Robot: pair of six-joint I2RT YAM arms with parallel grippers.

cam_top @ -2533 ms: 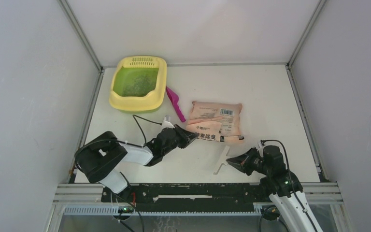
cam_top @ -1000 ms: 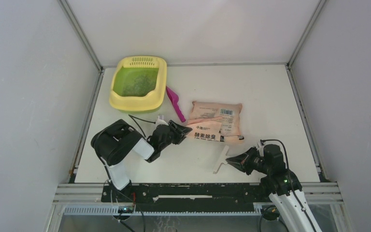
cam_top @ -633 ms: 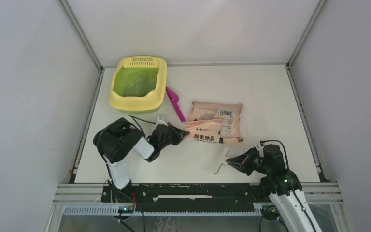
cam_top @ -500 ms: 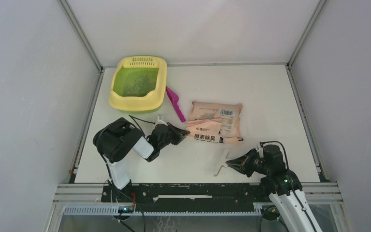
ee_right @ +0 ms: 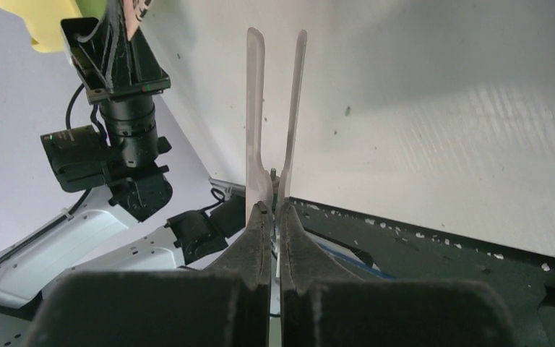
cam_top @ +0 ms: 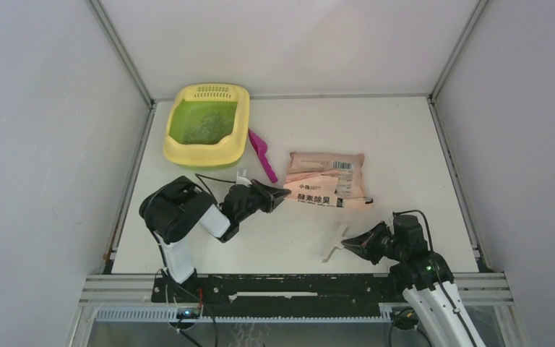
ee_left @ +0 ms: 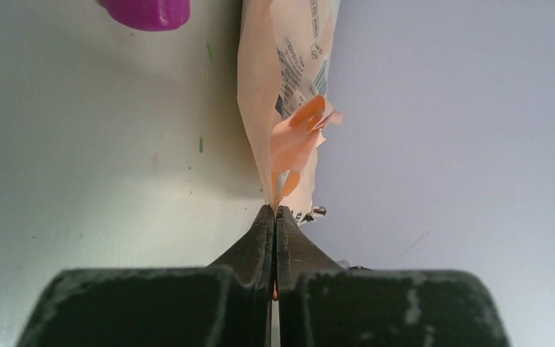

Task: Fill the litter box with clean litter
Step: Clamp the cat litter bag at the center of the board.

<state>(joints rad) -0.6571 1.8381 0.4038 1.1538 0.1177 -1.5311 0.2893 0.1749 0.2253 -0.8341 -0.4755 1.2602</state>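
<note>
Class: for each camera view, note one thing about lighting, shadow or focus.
Top external view: soft, even light; the pale yellow plastic litter box casts a faint shadow. Left wrist view: the left gripper is dark and soft-edged near the lens, the peach-pink printed plastic bag it pinches brightly lit. Right wrist view: grey shading across the white table behind the translucent white plastic clip.

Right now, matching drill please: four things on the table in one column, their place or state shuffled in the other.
1 litter box
2 magenta scoop
3 peach bag
4 white clip

A held in right gripper
B far-left corner of the table
C edge pinched by left gripper
D lying between litter box and peach bag

Pairs: 1-B, 2-D, 3-C, 4-A
</note>
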